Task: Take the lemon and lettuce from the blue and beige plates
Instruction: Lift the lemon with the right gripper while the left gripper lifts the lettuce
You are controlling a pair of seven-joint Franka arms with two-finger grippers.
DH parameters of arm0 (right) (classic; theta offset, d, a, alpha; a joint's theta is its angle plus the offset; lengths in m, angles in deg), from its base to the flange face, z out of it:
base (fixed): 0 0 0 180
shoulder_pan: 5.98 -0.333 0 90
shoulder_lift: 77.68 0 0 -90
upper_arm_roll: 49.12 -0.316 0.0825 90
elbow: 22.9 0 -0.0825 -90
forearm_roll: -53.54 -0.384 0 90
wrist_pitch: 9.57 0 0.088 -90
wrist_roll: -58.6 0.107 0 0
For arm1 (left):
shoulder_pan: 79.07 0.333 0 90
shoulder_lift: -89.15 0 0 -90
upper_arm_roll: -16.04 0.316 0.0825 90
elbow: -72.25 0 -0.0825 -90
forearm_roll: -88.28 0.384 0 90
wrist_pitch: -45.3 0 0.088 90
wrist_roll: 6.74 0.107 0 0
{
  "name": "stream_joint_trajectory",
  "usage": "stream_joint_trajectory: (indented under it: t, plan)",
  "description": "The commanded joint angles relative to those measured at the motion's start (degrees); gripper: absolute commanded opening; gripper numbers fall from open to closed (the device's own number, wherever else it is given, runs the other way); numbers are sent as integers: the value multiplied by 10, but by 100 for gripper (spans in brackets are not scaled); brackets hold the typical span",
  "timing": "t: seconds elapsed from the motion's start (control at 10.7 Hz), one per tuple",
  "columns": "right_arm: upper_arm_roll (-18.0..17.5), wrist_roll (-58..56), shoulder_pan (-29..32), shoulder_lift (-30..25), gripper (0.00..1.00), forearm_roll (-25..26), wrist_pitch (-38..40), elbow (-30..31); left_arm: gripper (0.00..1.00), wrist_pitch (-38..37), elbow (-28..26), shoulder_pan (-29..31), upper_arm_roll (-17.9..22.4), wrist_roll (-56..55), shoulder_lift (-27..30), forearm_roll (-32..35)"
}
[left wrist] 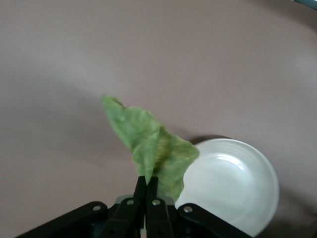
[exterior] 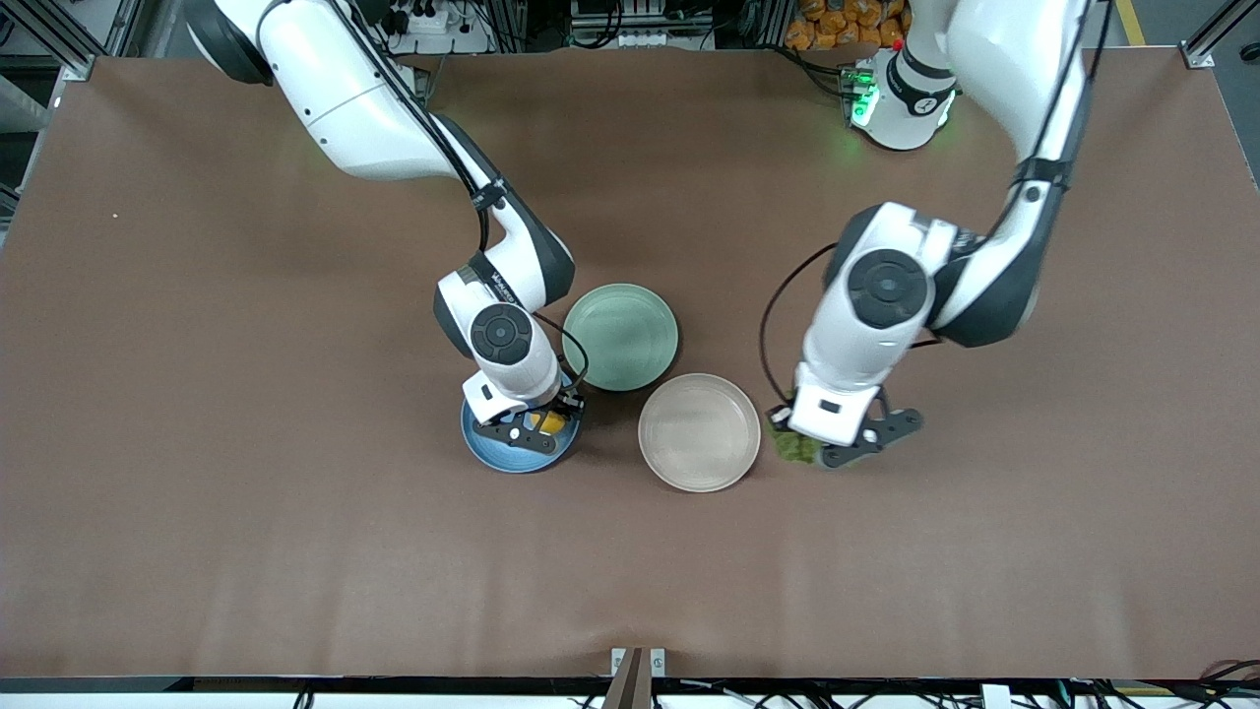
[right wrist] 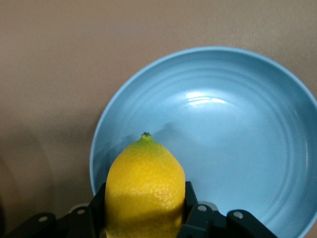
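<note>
Lemon (right wrist: 144, 191) — a yellow oval fruit, clamped between the two fingers of the right claw (exterior: 539, 425), its small green-tipped end pointing away from the wrist. It hangs over the blue plate (exterior: 492, 451); whether it touches the plate's floor cannot be told. In the right wrist view the blue plate (right wrist: 237, 148) shows a bare, glossy basin with faint concentric rings and nothing else in it.

Lettuce (left wrist: 151, 148) — a wrinkled green leaf, pinched at one edge by the left claw (left wrist: 146, 186), whose fingers meet tightly on it. The leaf spreads out from the fingertips with its pointed tail farthest from the wrist. In the front view the lettuce (exterior: 795, 448) appears as a dark green patch under the left claw (exterior: 837, 445), over the bare bench (exterior: 630, 571) just beside the beige plate (exterior: 699, 433), toward the left arm's end. The beige plate (left wrist: 233, 183) is bare in the left wrist view, and the leaf overlaps its rim there.

Plates — the blue plate and the beige plate lie near each other about mid-bench, the blue one toward the right arm's end. A third, pale mint-green plate (exterior: 620, 337) sits farther from the front camera than both, between them, its rim almost touching the beige plate's.

Arms — the right arm reaches down from its base to the blue plate; the left arm bends down to the spot beside the beige plate.

Bench — a brown, matte surface carrying the three plates.
</note>
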Motion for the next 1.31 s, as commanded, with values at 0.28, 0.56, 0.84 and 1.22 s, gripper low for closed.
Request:
stream_joint_trajectory:
  t: [0.28, 0.56, 0.84, 1.22]
  plan:
    - [0, -30, 48, -63, 0, 9, 55, -4, 0, -64, -36, 103, -5, 201, -11, 9]
    - [1, -127, 109, -96, 0, 9, 106, -1, 38, -63, -41, 134, -5, 209, -48, 14]
    - [3, -216, 164, -106, 0, 15, 107, 13, 100, -64, -35, 130, -5, 208, -28, 11]
    - [2, -293, 229, -106, 0, 73, 91, 40, 100, -102, -33, 137, -6, 216, 69, 10]
